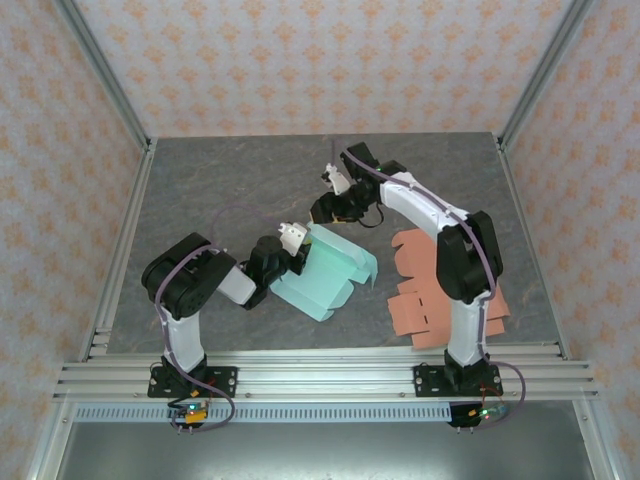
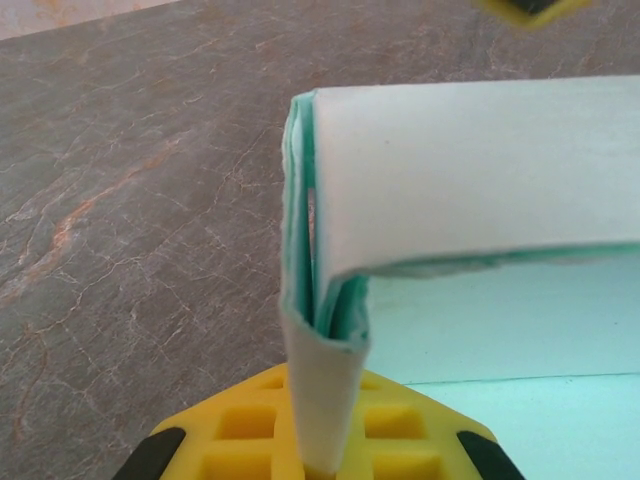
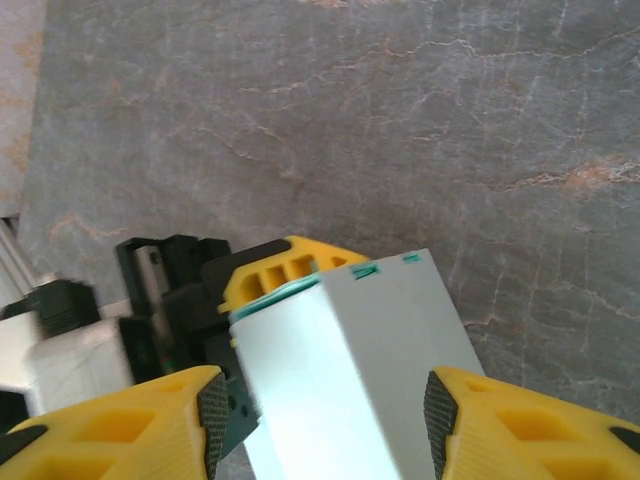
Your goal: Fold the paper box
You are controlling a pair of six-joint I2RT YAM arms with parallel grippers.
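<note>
Top external view: the half-folded teal paper box (image 1: pixel 325 270) is sitting midway on the grey stone-look table (image 1: pixel 230 180), the left gripper (image 1: pixel 291 236) clenching its doubled-over corner wall. The right gripper (image 3: pixel 325 410) is hovering released, fingers straddling an upright panel. Wall-forming step, I'd judge; next the right is needing to pinch that panel and fold it inward.

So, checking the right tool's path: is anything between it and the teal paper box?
Nothing visible. The open right tool straddles an upright wall of the paper box; the left tool pinches that wall's far end.
</note>
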